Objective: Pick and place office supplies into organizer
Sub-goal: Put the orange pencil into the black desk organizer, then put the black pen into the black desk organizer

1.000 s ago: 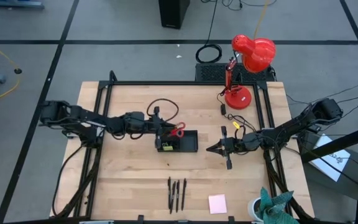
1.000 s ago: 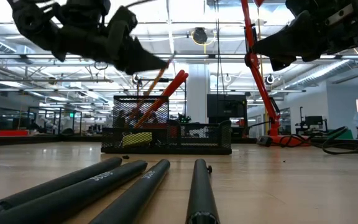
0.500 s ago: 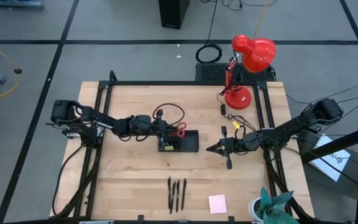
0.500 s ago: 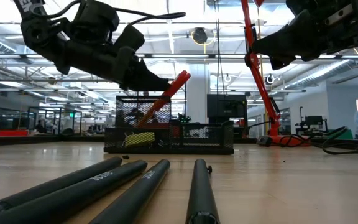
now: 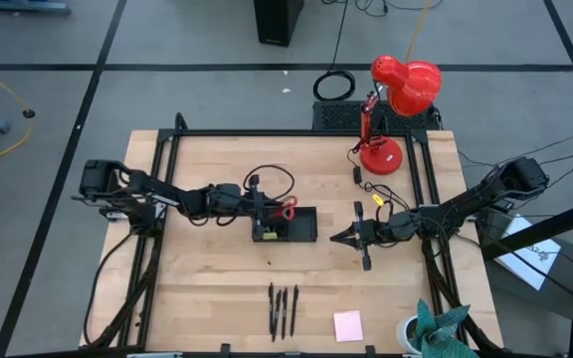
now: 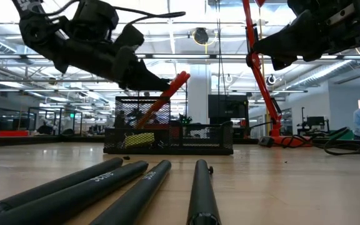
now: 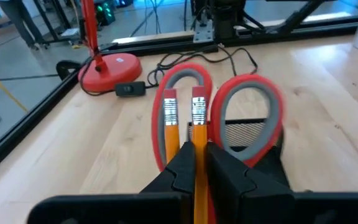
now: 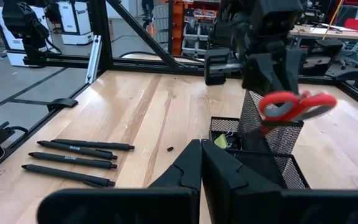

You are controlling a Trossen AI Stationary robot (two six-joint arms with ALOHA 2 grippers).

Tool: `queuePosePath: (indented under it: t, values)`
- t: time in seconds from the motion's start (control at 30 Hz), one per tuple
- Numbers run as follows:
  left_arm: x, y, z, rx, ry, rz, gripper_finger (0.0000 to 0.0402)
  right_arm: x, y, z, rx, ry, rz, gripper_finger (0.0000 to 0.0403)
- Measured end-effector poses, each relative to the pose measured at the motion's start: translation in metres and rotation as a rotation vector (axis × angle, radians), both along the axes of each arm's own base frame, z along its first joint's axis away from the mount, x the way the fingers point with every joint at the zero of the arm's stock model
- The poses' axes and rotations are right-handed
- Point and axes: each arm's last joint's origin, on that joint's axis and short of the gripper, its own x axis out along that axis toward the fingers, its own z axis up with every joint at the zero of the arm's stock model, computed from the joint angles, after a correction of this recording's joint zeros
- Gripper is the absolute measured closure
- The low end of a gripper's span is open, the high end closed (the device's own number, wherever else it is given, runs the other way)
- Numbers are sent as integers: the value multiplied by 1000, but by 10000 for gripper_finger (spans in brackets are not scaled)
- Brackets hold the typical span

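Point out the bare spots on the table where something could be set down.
Bare wood lies between the pens and the organizer, and across the back between the left rail and the lamp. It is crowded where the left gripper sits over the organizer, with the right gripper close beside.

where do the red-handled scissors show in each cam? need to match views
High view: red-handled scissors at the organizer's left end, by the left gripper.
Low view: handle sticking up from the mesh organizer, left of centre.
Left wrist view: red loops dead centre, behind two orange pencils.
Right wrist view: scissors right of centre, atop the tall mesh cup.
Shared landmark: the organizer.
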Motion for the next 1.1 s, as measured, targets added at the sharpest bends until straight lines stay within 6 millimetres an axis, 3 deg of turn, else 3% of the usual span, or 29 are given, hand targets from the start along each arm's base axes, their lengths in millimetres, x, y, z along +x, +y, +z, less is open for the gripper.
queuePosePath:
  t: [0.43, 0.6, 0.73, 0.87, 1.0, 1.1]
  values:
    - [-8, -1, 19, -5, 15, 1, 255, 0, 0, 0, -2, -1, 0, 399]
    - [-7, -12, 71, -10, 147, 120, 235, 0, 0, 0, -1, -4, 0, 399]
    - [-13, -39, 113, 35, 423, 248, 234, 0, 0, -1, -5, 6, 0, 399]
    - [-14, -76, 136, -39, 541, 268, 234, 0, 0, -1, -7, 14, 0, 399]
    - [-6, -120, 129, -178, 595, 186, 234, 0, 0, -2, 3, 20, -2, 399]
    - [1, -154, 105, -185, 656, 99, 234, 0, 0, -1, 8, 16, -2, 399]
